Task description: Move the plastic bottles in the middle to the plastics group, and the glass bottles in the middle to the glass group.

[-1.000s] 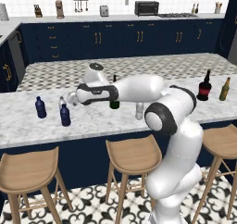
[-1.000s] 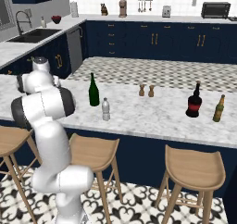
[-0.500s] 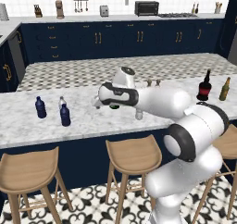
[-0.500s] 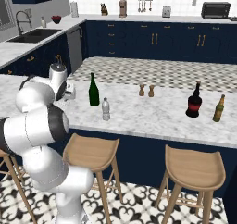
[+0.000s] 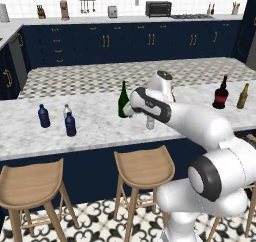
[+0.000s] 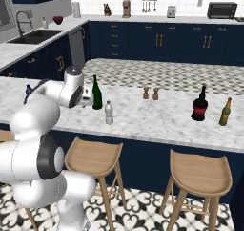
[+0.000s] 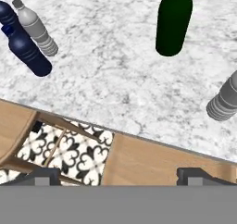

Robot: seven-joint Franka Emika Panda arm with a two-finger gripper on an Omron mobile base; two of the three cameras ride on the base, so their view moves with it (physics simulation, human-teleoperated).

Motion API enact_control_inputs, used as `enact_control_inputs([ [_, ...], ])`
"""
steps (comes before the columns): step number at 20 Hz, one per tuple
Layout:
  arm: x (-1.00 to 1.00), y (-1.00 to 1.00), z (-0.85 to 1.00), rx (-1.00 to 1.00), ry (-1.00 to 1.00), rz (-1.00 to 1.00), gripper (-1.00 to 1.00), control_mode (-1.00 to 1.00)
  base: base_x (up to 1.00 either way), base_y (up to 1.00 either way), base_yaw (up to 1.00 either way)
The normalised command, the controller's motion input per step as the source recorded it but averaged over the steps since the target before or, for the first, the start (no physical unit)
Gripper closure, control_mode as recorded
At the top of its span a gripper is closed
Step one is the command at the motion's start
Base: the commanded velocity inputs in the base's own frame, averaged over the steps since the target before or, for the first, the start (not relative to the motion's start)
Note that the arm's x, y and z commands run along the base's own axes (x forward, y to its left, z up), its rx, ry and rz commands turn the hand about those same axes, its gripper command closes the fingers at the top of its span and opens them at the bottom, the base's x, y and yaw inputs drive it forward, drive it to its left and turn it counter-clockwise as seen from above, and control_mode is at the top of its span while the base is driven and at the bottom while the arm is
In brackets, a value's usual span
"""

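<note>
The tall dark green glass bottle (image 5: 123, 100) (image 6: 97, 92) (image 7: 173, 19) stands mid-counter. Right of it is a clear-whitish plastic bottle (image 6: 109, 113) (image 7: 224, 100), partly behind my arm in the left base view (image 5: 150, 122). The plastics group sits at the left: two navy bottles (image 5: 44, 116) (image 5: 70, 124) and a clear one (image 5: 66, 111), seen in the hand view as both navy (image 7: 28, 54) bottles and the clear (image 7: 37, 28) one. The glass group, red-labelled bottle (image 5: 220, 93) (image 6: 200, 104) and amber bottle (image 5: 243, 96) (image 6: 225, 111), stands far right. My gripper (image 5: 131, 110) (image 6: 88, 99) (image 7: 120, 174) hovers beside the green bottle, open and empty.
Two small shakers (image 6: 150, 93) stand behind the middle of the counter. Wooden stools (image 5: 144, 166) (image 5: 32, 183) (image 6: 200, 173) line the counter's front edge, one right below the hand (image 7: 152, 160). Bare marble (image 7: 115, 65) lies between the plastics group and the green bottle.
My arm has swung right along the counter, from near the plastics group to beside the green bottle. The bottles have not moved.
</note>
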Motion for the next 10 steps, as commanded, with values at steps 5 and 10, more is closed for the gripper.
enact_control_inputs([
  [5, -0.15, -0.84, 0.25, -0.04, 0.07, -0.11, -1.00, -1.00, 0.00, 0.00, 0.00],
  [10, -0.04, -0.74, 0.17, 0.00, 0.07, -0.19, -1.00, -1.00, 0.00, 0.00, 0.00],
])
